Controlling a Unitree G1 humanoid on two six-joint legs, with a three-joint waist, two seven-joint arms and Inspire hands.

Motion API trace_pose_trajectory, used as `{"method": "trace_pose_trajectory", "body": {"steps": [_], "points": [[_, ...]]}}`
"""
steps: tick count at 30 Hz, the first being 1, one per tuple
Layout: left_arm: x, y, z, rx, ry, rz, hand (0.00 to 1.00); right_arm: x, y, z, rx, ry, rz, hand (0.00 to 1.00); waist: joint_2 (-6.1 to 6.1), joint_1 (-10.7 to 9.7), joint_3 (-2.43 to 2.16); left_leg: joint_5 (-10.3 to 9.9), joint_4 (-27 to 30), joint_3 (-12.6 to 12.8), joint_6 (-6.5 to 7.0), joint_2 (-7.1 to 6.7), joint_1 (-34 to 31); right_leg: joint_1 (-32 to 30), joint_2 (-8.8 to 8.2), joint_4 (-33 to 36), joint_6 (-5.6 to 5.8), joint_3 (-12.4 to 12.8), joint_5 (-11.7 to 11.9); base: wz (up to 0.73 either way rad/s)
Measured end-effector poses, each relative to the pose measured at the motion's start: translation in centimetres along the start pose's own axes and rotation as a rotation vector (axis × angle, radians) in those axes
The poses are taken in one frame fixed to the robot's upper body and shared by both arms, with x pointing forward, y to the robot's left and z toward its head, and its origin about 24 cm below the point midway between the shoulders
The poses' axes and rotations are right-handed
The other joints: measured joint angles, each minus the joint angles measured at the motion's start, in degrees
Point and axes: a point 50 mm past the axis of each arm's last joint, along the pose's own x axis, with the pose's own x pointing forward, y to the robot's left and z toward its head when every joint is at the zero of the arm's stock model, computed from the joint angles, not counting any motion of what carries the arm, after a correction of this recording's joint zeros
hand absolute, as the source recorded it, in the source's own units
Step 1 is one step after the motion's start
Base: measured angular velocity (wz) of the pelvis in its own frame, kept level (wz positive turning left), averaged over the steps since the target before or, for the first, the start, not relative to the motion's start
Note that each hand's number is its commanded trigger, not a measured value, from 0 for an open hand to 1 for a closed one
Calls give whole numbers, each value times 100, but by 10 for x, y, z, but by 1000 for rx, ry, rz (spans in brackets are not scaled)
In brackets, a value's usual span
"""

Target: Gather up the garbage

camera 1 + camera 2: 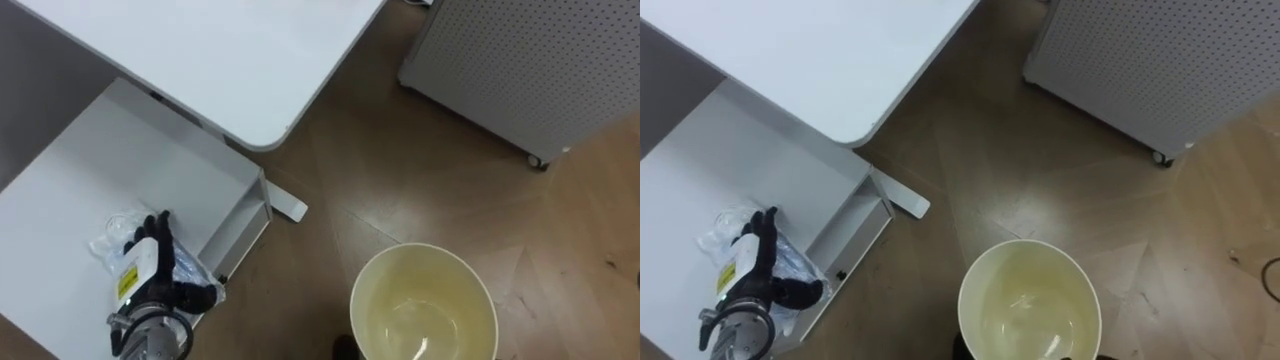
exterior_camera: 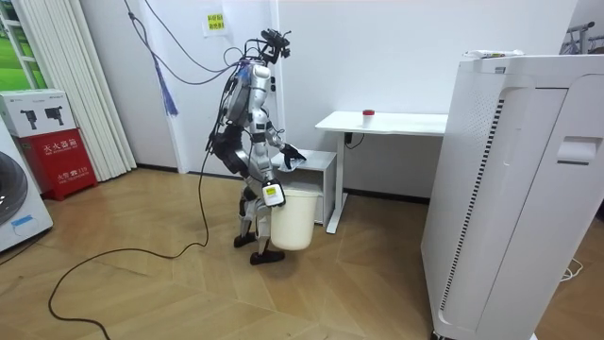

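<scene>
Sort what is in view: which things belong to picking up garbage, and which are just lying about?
Part of the job:
clear plastic wrapper, lying under the left hand
cream bin
low white shelf the wrapper lies on

Just there:
white desk
perforated white unit
small red item on the desk
red box

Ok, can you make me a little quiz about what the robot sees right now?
1. True or false: the bin is full of garbage.
2. What is the left hand resting on? A) crumpled clear plastic B) a red ball C) a book
3. Fill in: the plastic lies on a low ___ shelf.

Key: 1 false, it looks empty. 2 A. 3 white.
</scene>
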Motion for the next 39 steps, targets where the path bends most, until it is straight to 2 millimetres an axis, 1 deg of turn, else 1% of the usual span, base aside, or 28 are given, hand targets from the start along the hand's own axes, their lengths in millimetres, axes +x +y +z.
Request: {"method": "trace_pose_trajectory", "body": {"steps": [1, 5, 7, 9, 10, 12, 13, 14, 18, 21, 24, 26, 28, 30, 31, 32, 34, 35, 36, 37, 39], "points": [[1, 1, -1, 9, 3, -4, 100, 0, 0, 0, -3, 1, 1, 100, -3, -13, 1, 0, 9, 0, 0, 0, 2, 0, -3, -3, -1, 1, 0, 0], [4, 7, -2, 21, 7, 9, 100, 0, 0, 0, -5, 2, 1, 100, -7, -24, 1, 9, 20, 2, 0, 0, 8, 3, -8, 6, -7, 5, -1, 0], [6, 13, -4, 34, 13, 28, 100, 0, 0, 0, -5, 2, 0, 100, -13, -24, 0, 22, 12, 2, 2, -4, 15, 10, -14, 12, -13, 4, 4, 0], [9, 18, -4, 35, 12, 44, 100, 0, 1, -1, 0, 4, -1, 100, -34, -31, -1, 52, -32, 1, 8, -31, 38, 15, -46, 24, -13, -2, 4, 5], [9, 19, -4, 36, 11, 47, 100, 0, 1, -1, 6, 6, -6, 100, -47, -41, -1, 95, -94, -12, 16, -81, 69, 31, -85, 21, -12, -8, 3, 11], [10, 19, -2, 26, 11, 49, 100, 0, 1, -3, 18, 19, -14, 100, -53, -31, -3, 100, -124, -24, 20, -87, 109, 87, -85, -12, -4, -16, 7, 7], [9, 18, -3, 28, 13, 49, 100, 0, 3, -4, 19, 24, -11, 100, -78, -30, -18, 100, -141, -25, 21, -89, 123, 105, -83, -28, 4, -16, 12, 0], [9, 18, -3, 28, 13, 51, 100, 0, 4, -4, 17, 24, -9, 100, -83, -27, -21, 100, -145, -28, 21, -86, 121, 113, -81, -48, 6, -25, 22, 0], [8, 16, -2, 28, 12, 59, 100, 0, 5, -4, 6, 25, -5, 100, -84, -32, -22, 115, -176, -43, 39, -75, 119, 178, -79, -149, 29, -88, 81, 4], [6, 13, -3, 41, 6, 44, 100, 0, 8, 0, 5, 10, 2, 100, -84, 15, -22, 113, -171, -43, 44, -64, 144, 236, -62, -187, 46, -99, 97, 0], [0, 3, -2, 28, 5, 17, 100, 0, 10, 2, 2, -10, 8, 100, -84, 96, -22, 113, -155, -43, 45, -65, 187, 280, -69, -199, 49, -117, 98, 1], [-2, -3, 3, -1, -16, 10, 100, 1, 12, 5, -7, -25, 12, 100, -84, 154, -22, 114, -176, -43, 45, -70, 185, 275, -74, -207, 50, -127, 98, 2], [-5, -11, 13, -60, -32, -6, 100, 1, 18, 9, -9, -55, 32, 100, -83, 195, -23, 114, -179, -41, 46, -71, 189, 279, -79, -204, 50, -133, 98, 0], [-10, -21, 27, -128, -70, -37, 100, 1, 22, 11, -19, -74, 47, 100, -85, 264, -23, 115, -161, -23, 47, -64, 193, 278, -79, -182, 49, -123, 97, 0], [-15, -30, 36, -162, -102, -69, 100, 0, 24, 12, -24, -88, 54, 100, -86, 299, -24, 118, -165, -3, 53, -62, 219, 296, -87, -177, 49, -122, 98, 0], [-18, -35, 40, -179, -113, -89, 100, 0, 26, 13, -25, -95, 59, 100, -86, 305, -24, 123, -178, 3, 61, -65, 239, 311, -92, -178, 49, -122, 98, 0], [-33, -56, 49, -230, -130, -186, 100, 0, 32, 14, -45, -116, 77, 100, -93, 321, -28, 126, -221, 18, 65, -65, 301, 365, -85, -199, 50, -101, 97, -2], [-38, -62, 51, -242, -138, -215, 100, 0, 34, 14, -53, -121, 83, 100, -100, 312, -33, 126, -240, 19, 65, -66, 305, 367, -85, -197, 50, -99, 96, 0], [-48, -73, 59, -259, -165, -272, 100, -1, 40, 14, -59, -126, 99, 100, -115, 298, -42, 126, -248, 18, 65, -70, 304, 364, -91, -191, 50, -103, 95, 0], [-57, -82, 65, -271, -195, -331, 100, -1, 44, 13, -62, -118, 110, 100, -151, 302, -64, 126, -251, 35, 65, -69, 306, 350, -91, -193, 50, -86, 95, 0], [-68, -93, 74, -277, -236, -415, 100, -2, 51, 11, -71, -113, 130, 100, -199, 308, -95, 126, -252, 82, 65, -62, 330, 346, -89, -192, 50, -57, 95, -9]]}}
